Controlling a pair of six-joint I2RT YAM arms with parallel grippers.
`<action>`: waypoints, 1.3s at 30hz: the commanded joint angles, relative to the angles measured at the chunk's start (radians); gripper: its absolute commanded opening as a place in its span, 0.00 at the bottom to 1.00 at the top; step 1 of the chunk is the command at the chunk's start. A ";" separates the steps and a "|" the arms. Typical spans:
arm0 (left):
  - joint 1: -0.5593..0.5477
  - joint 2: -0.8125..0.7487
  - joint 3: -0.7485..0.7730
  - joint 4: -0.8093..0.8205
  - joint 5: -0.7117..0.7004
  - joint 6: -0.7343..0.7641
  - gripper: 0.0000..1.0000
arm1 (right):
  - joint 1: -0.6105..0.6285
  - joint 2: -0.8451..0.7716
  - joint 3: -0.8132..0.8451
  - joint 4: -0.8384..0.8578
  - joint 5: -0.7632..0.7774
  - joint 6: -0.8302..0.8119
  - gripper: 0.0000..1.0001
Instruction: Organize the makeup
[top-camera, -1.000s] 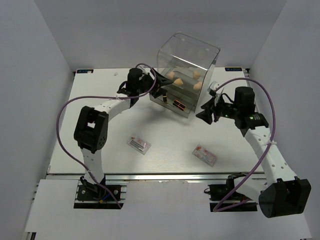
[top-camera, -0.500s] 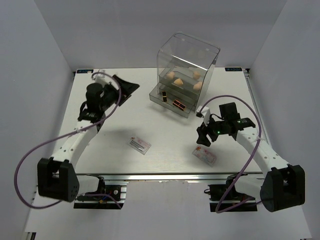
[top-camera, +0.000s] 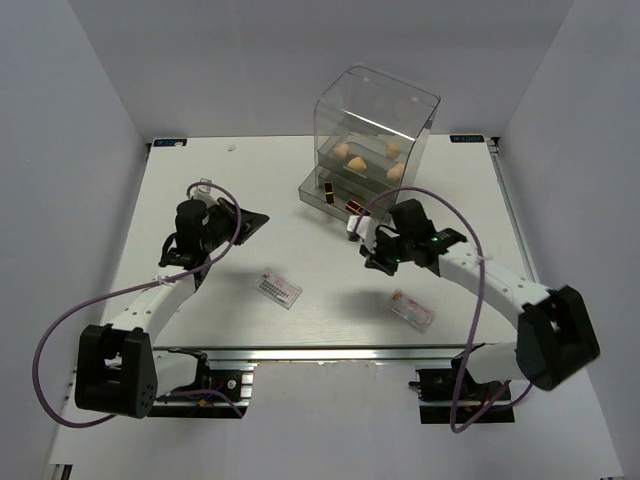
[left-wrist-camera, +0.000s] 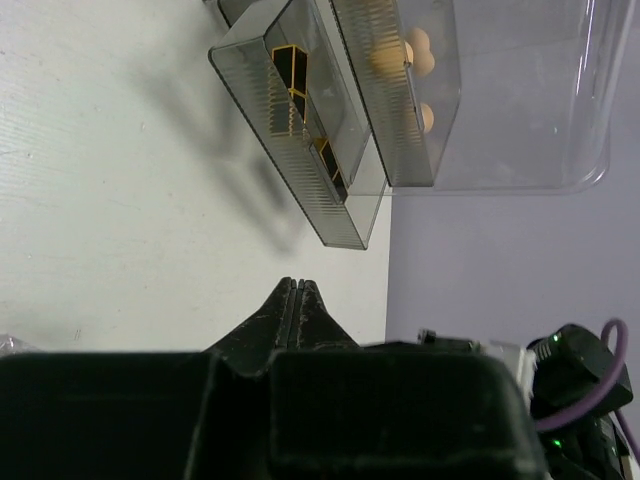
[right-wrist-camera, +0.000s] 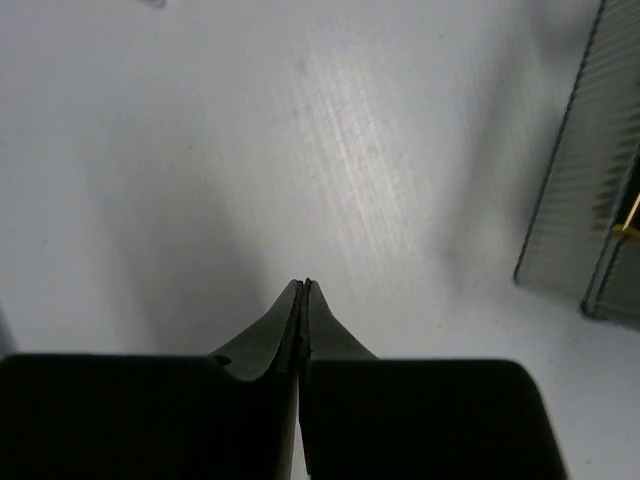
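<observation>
Right of the right pincer (right-wrist-camera: 303, 287), the smoky ribbed plastic drawer (right-wrist-camera: 575, 190) is blurred and cut by the frame edge. Beyond the left pincer (left-wrist-camera: 296, 285), the tall clear plastic box (left-wrist-camera: 520, 90) runs off the top. Peach sponges (left-wrist-camera: 390, 57) show only dimly through its drawer wall. Print on the flat white-pink packet (top-camera: 278, 288) nearest that pincer is too small to read.

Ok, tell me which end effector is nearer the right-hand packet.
Right. The right end effector is just beyond and left of the right-hand packet; the left end effector is far to its left, past the other packet.
</observation>
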 joint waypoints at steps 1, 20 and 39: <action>0.001 -0.067 -0.009 0.014 0.030 0.010 0.01 | 0.075 0.098 0.085 0.206 0.209 0.073 0.00; 0.006 -0.181 -0.135 0.046 0.032 -0.028 0.26 | 0.119 0.493 0.355 0.359 0.695 0.098 0.57; 0.006 -0.106 -0.156 0.179 0.067 -0.079 0.71 | 0.075 0.620 0.530 0.303 0.628 0.072 0.60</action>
